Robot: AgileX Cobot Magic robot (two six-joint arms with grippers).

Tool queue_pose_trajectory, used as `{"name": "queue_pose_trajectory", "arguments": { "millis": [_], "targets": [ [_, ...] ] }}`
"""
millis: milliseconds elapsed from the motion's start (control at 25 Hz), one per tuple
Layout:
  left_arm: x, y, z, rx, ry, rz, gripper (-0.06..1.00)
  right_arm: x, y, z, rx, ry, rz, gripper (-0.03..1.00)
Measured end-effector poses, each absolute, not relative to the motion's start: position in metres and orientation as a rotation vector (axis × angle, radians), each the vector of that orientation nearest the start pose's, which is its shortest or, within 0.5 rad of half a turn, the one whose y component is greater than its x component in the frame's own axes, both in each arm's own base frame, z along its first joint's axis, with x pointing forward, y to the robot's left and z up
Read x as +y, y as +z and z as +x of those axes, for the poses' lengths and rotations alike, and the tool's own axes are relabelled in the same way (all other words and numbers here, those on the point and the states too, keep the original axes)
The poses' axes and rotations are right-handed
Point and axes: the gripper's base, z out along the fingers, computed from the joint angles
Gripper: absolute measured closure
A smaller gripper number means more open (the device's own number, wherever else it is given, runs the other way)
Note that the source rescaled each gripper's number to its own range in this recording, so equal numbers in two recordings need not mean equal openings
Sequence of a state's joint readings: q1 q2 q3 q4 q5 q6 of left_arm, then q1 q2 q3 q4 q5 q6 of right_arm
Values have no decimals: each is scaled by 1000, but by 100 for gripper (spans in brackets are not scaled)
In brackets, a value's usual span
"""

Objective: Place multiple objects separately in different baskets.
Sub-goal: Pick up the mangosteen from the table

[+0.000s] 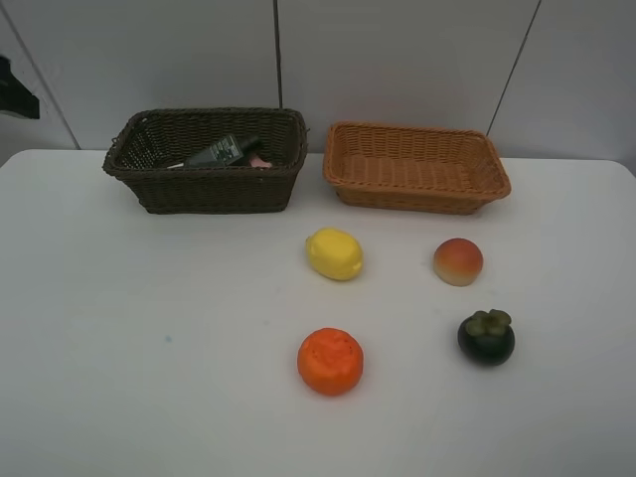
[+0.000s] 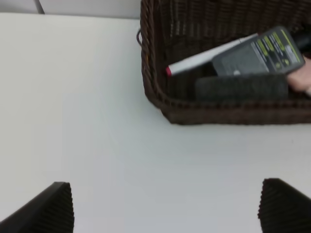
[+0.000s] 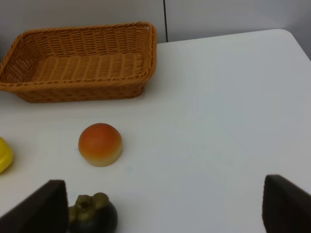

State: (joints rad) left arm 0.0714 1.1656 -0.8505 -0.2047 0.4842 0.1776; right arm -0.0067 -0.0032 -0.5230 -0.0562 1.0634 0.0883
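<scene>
Four fruits lie on the white table: lemon (image 1: 334, 253), peach (image 1: 457, 261), orange (image 1: 330, 361) and mangosteen (image 1: 486, 337). The dark brown basket (image 1: 214, 191) holds the dark grey bottle (image 2: 260, 51), the white marker (image 2: 209, 56), the eraser block (image 2: 241, 87) and a bit of the pink bottle (image 2: 302, 80). The light tan basket (image 1: 412, 197) has nothing in it. My left gripper (image 2: 165, 213) hangs open over bare table short of the dark basket (image 2: 218, 115). My right gripper (image 3: 163, 213) is open near the mangosteen (image 3: 92, 213) and peach (image 3: 100, 144).
A dark part of an arm (image 1: 15, 89) shows at the far left edge of the exterior view; neither gripper appears there. The baskets stand side by side at the table's back. The lemon's edge (image 3: 4, 154) shows in the right wrist view.
</scene>
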Motion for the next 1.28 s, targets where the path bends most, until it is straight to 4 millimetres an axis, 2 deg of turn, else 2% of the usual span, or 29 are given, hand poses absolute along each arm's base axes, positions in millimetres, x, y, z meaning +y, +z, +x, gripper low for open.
{"name": "queue_pose_trajectory", "arguments": {
  "millis": [160, 360, 480, 600, 800, 1000, 1160, 1280],
  "targets": [
    [1, 311, 169, 2242, -71, 28, -6, -4, 283, -8, 2017, -15, 99, 13],
    [-7, 316, 89, 2148, -75, 86, -6, -4, 283, -8, 2017, -15, 99, 13],
    [-11, 315, 55, 2074, -92, 97, -6, -4, 283, -8, 2017, -15, 99, 13],
    [-15, 312, 30, 2030, -117, 88, -6, -4, 283, -8, 2017, -15, 99, 13],
    [-18, 307, 0, 1976, -144, 150, -6, -4, 283, -8, 2017, -15, 99, 13],
    [-14, 299, -19, 1977, -118, 206, -6, -4, 283, -8, 2017, -15, 99, 13],
    [-7, 293, -19, 2009, -90, 186, -6, -4, 283, -8, 2017, -15, 99, 13],
    [-2, 281, -11, 2048, -75, 167, -6, -4, 283, -8, 2017, -15, 99, 13]
  ]
}}
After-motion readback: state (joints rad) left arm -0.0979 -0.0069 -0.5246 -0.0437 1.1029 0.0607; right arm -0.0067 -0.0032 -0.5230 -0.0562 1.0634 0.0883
